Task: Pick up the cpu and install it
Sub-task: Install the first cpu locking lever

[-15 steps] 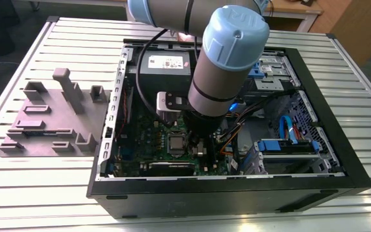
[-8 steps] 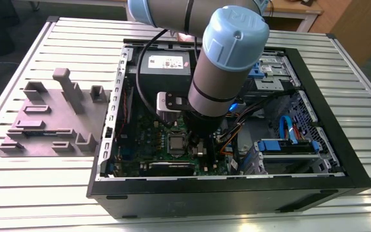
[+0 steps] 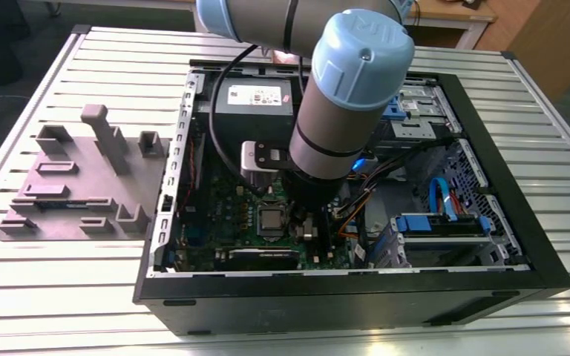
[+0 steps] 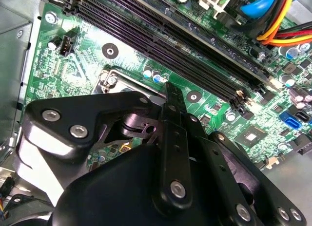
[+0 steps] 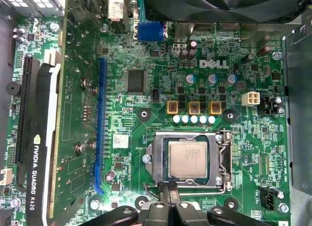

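The small flat square silver-grey metal cpu (image 5: 187,159) is lying in the metal-framed socket (image 5: 220,160) on the green motherboard (image 5: 161,55), and in the exterior view it (image 3: 269,219) is sitting near the middle of the board inside the open black computer case (image 3: 522,222), which is resting on the ribbed metal tabletop (image 3: 97,59). The black hand (image 5: 168,191) is hanging directly over the board with its fingertips (image 5: 170,189) drawn together into a narrow point at the near edge of the socket frame; the fingers are closed with nothing between them. In the second wrist view the same hand (image 4: 168,89) is pointing down toward the socket region beside the long black memory slots (image 4: 185,46). The chip is appearing square and level within the frame, so the placing step is judged complete and the work is judged to be at the seating or securing stage. Any further move is calling for a light touch and exact alignment: the fingertips are standing just beside the frame, and sideways pressure could shift the chip or strain the pins beneath it. A grey moulded parts tray (image 3: 77,185) is standing on the tabletop at the exterior view's left of the case.
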Controlling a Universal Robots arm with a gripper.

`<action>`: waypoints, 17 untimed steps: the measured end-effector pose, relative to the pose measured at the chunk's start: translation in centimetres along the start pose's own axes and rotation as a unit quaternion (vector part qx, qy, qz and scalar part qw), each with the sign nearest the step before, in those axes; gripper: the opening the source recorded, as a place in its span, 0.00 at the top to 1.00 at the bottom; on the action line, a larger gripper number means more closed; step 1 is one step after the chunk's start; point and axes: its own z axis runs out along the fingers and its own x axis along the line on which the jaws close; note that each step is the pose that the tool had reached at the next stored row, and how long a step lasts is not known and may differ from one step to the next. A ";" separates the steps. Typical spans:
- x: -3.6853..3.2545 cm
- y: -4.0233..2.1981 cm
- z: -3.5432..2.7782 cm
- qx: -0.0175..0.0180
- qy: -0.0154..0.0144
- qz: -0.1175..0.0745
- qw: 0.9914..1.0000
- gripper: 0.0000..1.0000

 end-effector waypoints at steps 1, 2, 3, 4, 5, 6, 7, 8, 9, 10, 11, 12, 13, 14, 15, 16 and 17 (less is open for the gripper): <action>0.00 -0.01 0.00 0.000 0.000 0.000 1.000 0.90; 0.00 -0.04 0.00 0.000 0.000 0.000 1.000 0.90; 0.00 -0.06 -0.01 0.000 0.000 0.000 1.000 0.90; 0.00 -0.09 -0.01 0.000 0.000 0.000 1.000 0.90; 0.00 -0.12 -0.01 0.000 0.000 0.000 1.000 0.90; 0.00 -0.16 -0.02 0.000 0.000 0.000 1.000 0.90; 0.00 -0.19 -0.02 0.000 0.000 0.000 1.000 0.90; 0.00 -0.23 -0.02 0.000 0.000 0.000 1.000 0.90; 0.00 -0.32 -0.02 0.000 0.000 0.000 1.000 0.90; 0.00 -0.33 -0.03 0.000 0.000 0.000 1.000 0.90; 0.00 -0.34 -0.03 0.000 0.000 0.000 1.000 0.90; 0.00 -0.35 -0.03 0.000 0.000 0.000 1.000 0.90; 0.00 -0.36 -0.02 0.000 0.000 0.000 1.000 0.90; 0.00 -0.37 -0.02 0.000 0.000 0.000 1.000 0.90; 0.00 -0.38 0.00 0.000 0.000 0.000 1.000 0.90; 0.00 -0.39 0.02 0.000 0.000 0.000 1.000 0.90; 0.00 -0.39 0.04 0.000 0.000 0.000 1.000 0.90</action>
